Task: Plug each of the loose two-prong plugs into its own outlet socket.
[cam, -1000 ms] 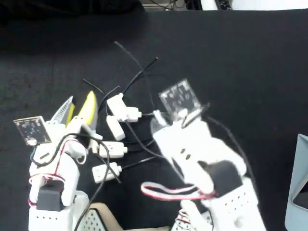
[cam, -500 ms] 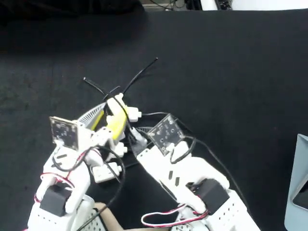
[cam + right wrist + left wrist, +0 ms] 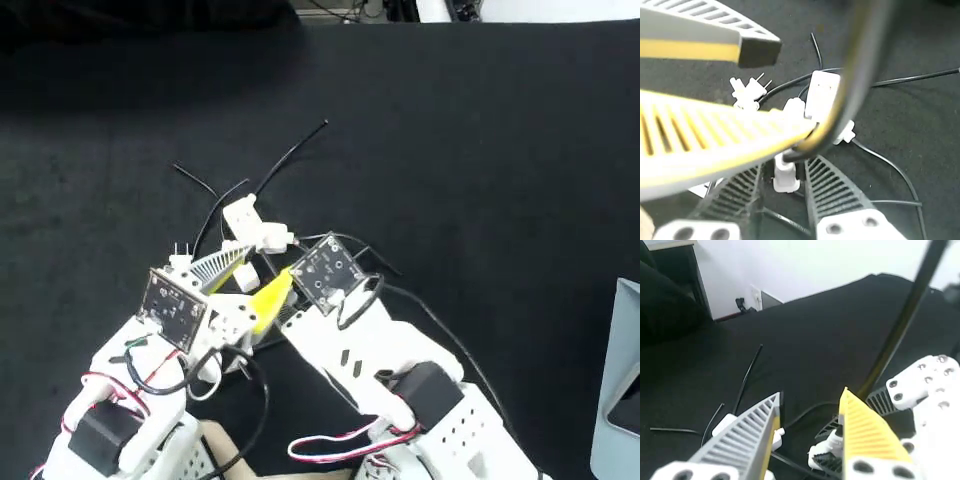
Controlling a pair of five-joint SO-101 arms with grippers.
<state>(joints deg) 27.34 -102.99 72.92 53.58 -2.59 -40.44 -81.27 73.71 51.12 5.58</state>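
A loose plug [image 3: 182, 260] lies at the left tool's [image 3: 267, 262] 9 o'clock, prongs toward 12. That tool stands half open above the black worktop [image 3: 480, 150], a socket block [image 3: 243, 213] at its 11 o'clock. The right tool [image 3: 785, 167], closed, grips another plug [image 3: 786, 180].

Both arms lean in and meet over the plugs [image 3: 245, 215]. The left gripper [image 3: 811, 393] hangs just above them, grey and yellow fingers half open. The right gripper [image 3: 785, 167] sits lower, black fingers closed on one of the plugs.
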